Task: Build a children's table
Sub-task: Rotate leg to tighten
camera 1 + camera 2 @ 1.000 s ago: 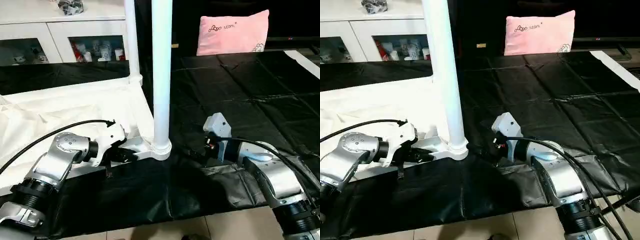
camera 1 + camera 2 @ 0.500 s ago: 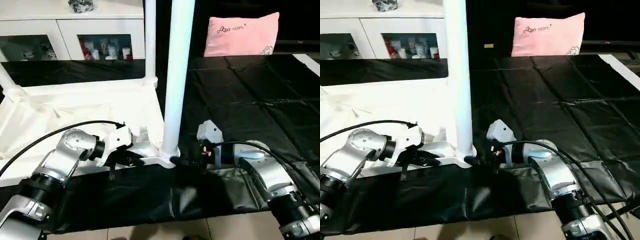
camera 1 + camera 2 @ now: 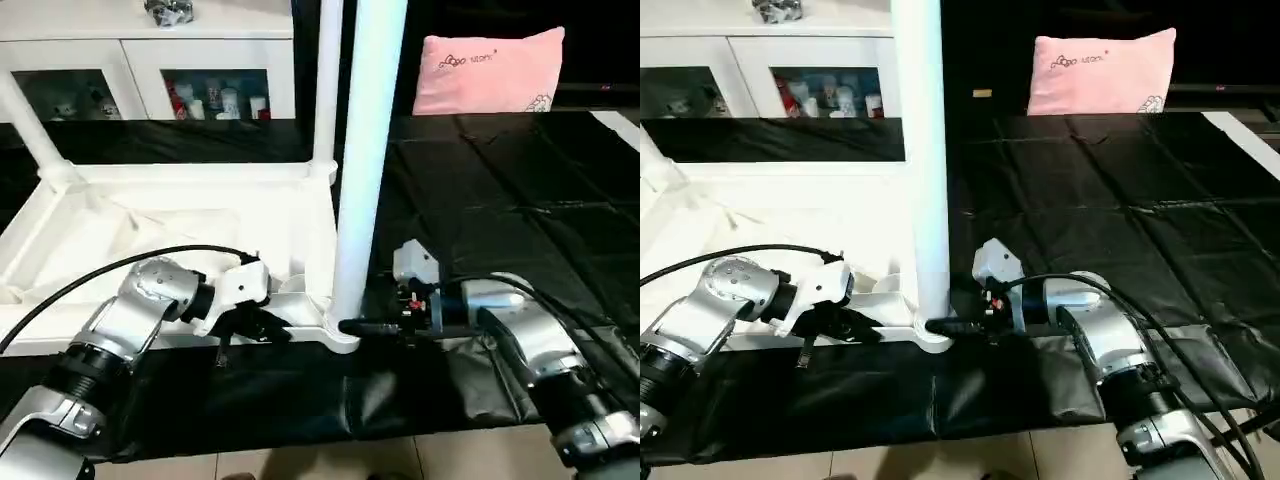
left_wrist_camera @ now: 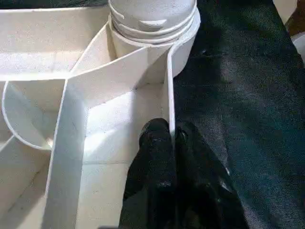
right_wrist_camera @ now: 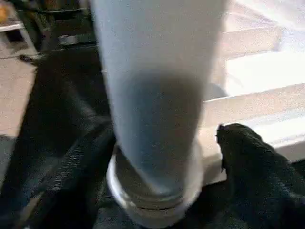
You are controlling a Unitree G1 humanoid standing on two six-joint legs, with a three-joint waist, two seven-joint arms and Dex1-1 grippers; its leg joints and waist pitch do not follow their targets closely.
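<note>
Black sheeting covers the work table where the upturned tabletop point(image 3: 190, 215) lies at left centre, left gripper point(image 4: 172, 143) clenched on its rim, right gripper point(image 5: 162, 157) straddling the lower-centre leg point(image 3: 365, 150) unclenched; an off-centre squeeze could tilt that leg from its corner socket point(image 3: 343, 335).

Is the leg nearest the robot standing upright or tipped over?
Upright: the leg rises vertically from its corner socket of the tabletop.

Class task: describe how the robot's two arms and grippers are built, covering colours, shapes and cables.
Both forearms are rounded silver cylinders with black ribbed collars. Each wrist carries a white block and a loose black cable. The left gripper and right gripper each have two black fingers.
</note>
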